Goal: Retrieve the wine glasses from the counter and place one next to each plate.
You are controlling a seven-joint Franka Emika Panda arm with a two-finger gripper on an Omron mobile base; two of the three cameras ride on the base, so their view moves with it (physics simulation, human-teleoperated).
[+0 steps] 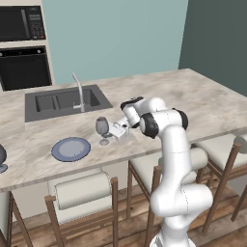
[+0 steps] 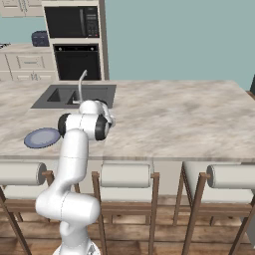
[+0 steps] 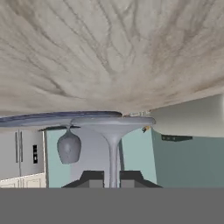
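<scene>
Left base view: arm reaches left over the marble island [image 1: 202, 103]. Gripper [image 1: 110, 130] level with the stem of a wine glass [image 1: 102, 129], which is held upright just above the island top, just right of a grey-blue plate [image 1: 71, 148] and apart from it. Dark sink [image 1: 65, 102] with faucet [image 1: 78, 91] behind. Part of a second glass [image 1: 1, 158] at the far left edge. Stools [image 1: 83, 192] along the near side.

Right base view: arm's own elbow covers the gripper and glass. Plate [image 2: 42, 138] shows left of the arm, sink [image 2: 74, 95] beyond, oven and microwave [image 2: 71, 22] at the back wall.

Hand view: rolled upside down, island top fills the upper part. Fingers [image 3: 91, 178] pinched on the glass stem [image 3: 113, 153], foot a little clear of the marble. Plate rim [image 3: 57, 118] just beside the foot. The other glass [image 3: 69, 147] stands farther off.
</scene>
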